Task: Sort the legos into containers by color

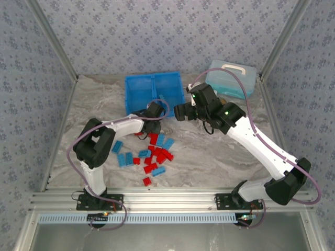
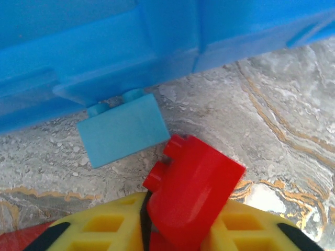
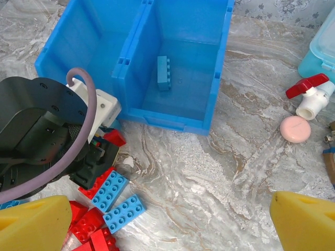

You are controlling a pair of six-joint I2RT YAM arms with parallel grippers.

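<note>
Bricks [image 1: 156,154] are piled near the tray [image 1: 154,77] in the top view, with the left gripper [image 1: 147,129] lowered at their far edge. Left wrist: red brick [image 2: 193,198] is clamped, tilted, likely for lifting. Right wrist: right gripper [image 3: 167,225] is held wide open and empty; one blue brick [image 3: 164,73] is sorted into the right-hand compartment.

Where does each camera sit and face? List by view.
Top external: overhead behind the bases, facing down at the marble table; both arms.
Left wrist: left arm, facing the bright blue plastic tray; left claw shut on a red plastic brick.
Right wrist: right arm, facing down into the tray; open right claw, left arm.
Shared: the tray.
</note>
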